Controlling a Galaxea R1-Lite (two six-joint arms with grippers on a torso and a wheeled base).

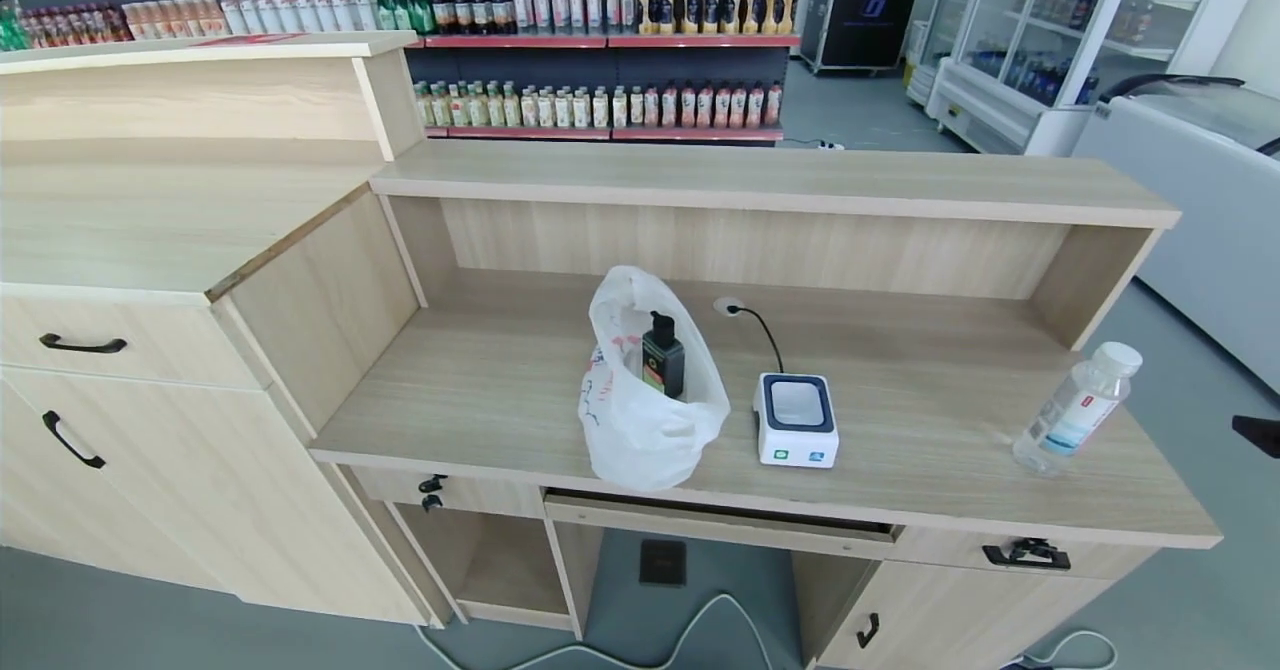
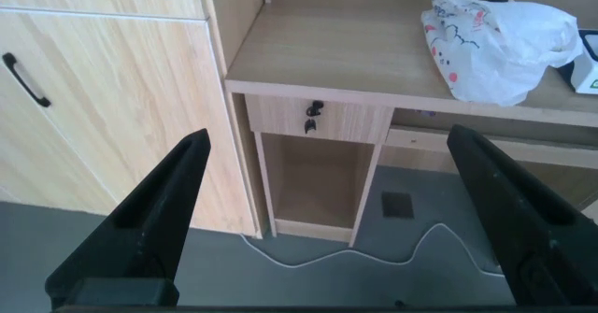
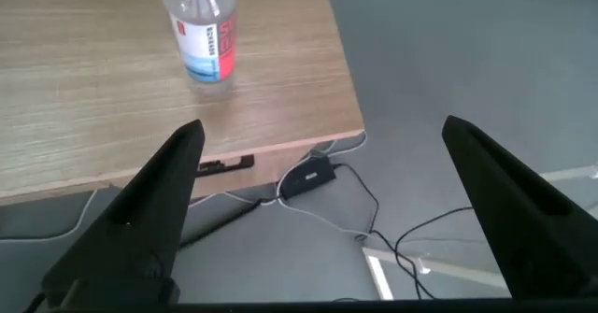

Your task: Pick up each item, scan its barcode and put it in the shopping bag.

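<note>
Our left pincer (image 2: 329,134) and right pincer (image 3: 322,128) gape empty; the water bottle (image 1: 1075,410) looks light and slippery, so we'd grip mid-body.

The left gripper (image 2: 327,137) hangs low at the near left, its dark, tapered jaws spread wide apart with nothing between them; it points forward and slightly down; the right gripper (image 3: 322,128) sits higher at the near right, tilted steeply downward; its jaws too stand wide apart and hold nothing; neither gripper touches anything.
</note>
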